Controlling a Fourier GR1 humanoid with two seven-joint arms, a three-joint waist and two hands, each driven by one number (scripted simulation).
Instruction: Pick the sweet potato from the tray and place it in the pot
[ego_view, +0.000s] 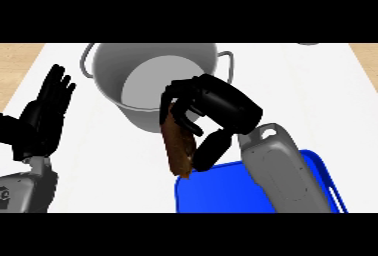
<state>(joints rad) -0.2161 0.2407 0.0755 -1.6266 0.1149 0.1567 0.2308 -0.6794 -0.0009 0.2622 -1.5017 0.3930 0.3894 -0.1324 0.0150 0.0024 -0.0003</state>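
Brown and elongated, the sweet potato hangs nearly upright in the head view, its long axis running from upper left to lower right with only a slight tilt. Its upper end is tucked under the curled fingers of the right hand, and its lower end points down toward the far left corner of the blue tray. The right hand is clamped on it: fingers wrap the upper part from the far side while the thumb presses along the right side lower down. Most of the sweet potato shows below and to the left of the palm.

It is lifted clear of the tray and sits, in the view, just in front of the grey metal pot, overlapping the pot's near wall; it is not inside the pot. The pot stands on the white counter with a handle at each side.

At the view's left the left hand rests open, fingers straight and pointing up, well apart from the pot. No readable writing shows on any item.
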